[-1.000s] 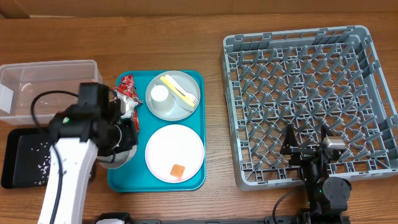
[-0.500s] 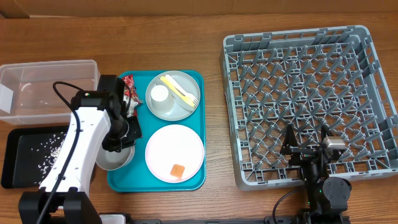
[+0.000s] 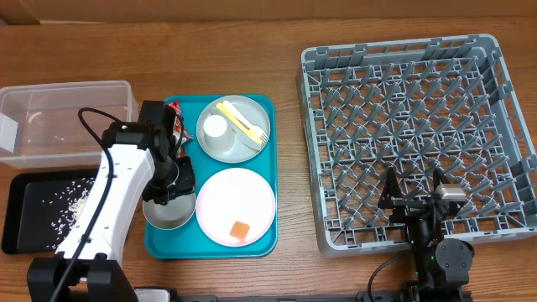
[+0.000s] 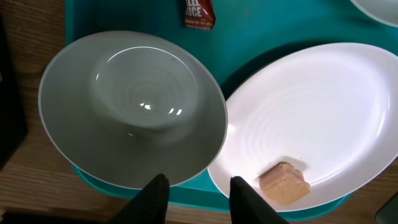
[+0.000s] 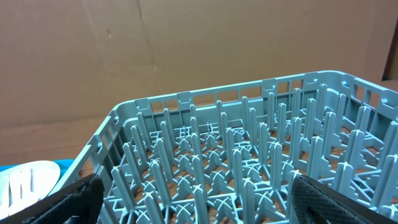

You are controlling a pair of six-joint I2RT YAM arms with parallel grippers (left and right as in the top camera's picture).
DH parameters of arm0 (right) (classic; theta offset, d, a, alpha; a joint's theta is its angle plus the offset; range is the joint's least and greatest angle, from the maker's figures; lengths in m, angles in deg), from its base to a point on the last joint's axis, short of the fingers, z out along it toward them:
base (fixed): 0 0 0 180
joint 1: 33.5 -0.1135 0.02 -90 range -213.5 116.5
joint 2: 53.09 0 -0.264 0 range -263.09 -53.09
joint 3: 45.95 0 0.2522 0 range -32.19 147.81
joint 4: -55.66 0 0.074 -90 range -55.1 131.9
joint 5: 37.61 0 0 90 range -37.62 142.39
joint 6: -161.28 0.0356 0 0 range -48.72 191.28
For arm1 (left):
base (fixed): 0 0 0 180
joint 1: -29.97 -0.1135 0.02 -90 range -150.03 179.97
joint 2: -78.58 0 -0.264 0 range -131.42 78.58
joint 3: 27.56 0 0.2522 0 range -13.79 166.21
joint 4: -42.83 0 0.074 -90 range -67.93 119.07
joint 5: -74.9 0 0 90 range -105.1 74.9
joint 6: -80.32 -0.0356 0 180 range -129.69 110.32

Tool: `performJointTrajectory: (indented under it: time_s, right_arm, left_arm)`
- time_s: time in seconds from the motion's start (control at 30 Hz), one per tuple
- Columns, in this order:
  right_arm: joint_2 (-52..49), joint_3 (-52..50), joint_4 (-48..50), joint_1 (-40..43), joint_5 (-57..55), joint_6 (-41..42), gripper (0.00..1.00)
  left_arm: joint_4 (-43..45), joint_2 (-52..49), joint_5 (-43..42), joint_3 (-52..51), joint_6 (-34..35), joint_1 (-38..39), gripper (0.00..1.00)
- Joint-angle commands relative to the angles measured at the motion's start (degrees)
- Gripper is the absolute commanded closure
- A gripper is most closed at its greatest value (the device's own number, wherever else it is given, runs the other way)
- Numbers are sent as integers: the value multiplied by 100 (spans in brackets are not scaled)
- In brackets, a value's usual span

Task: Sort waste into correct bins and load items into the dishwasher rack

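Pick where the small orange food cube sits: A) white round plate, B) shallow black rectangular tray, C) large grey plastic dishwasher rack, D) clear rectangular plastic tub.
A: the small orange food cube lies on the white round plate, near its lower edge in the overhead view.

From overhead, my left arm [image 3: 109,201] hides part of the crinkled red wrapper [image 3: 175,110] and the upper rim of the pale round bowl [image 3: 172,218]. In my left wrist view, the top edge cuts that wrapper off, and the right edge cuts the white round plate [image 4: 311,118]. My right fingers [image 5: 74,202] are only dark blurs in the lower corners.
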Motion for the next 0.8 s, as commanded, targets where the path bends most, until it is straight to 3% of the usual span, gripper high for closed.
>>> performJointTrajectory:
  time_s: [0.0, 0.2, 0.33, 0.37, 0.4, 0.43, 0.57, 0.77]
  right_arm:
    - [50, -59, 35, 15, -35, -39, 0]
    - [50, -59, 35, 15, -35, -37, 0]
    - [50, -59, 35, 15, -35, -37, 0]
    - [50, -59, 35, 15, -35, -37, 0]
    - [50, -59, 35, 15, -35, -39, 0]
    - [50, -59, 35, 15, -35, -37, 0]
    - [50, -59, 35, 15, -35, -37, 0]
    - [50, -59, 42, 15, -31, -33, 0]
  left_arm:
    - [-26, 0, 28, 175, 37, 35, 64]
    - [-538, 153, -2, 1228, 37, 33, 62]
    - [-796, 417, 411, 2044, 39, 26, 52]
    - [-817, 485, 610, 2192, 42, 24, 44]
    - [-833, 549, 837, 2315, 44, 15, 25]
    - [-837, 610, 1104, 2415, 96, -15, 0]
    - [-850, 809, 1871, 2549, 619, -472, 1]
    - [-951, 796, 1902, 2538, 763, -1464, 0]
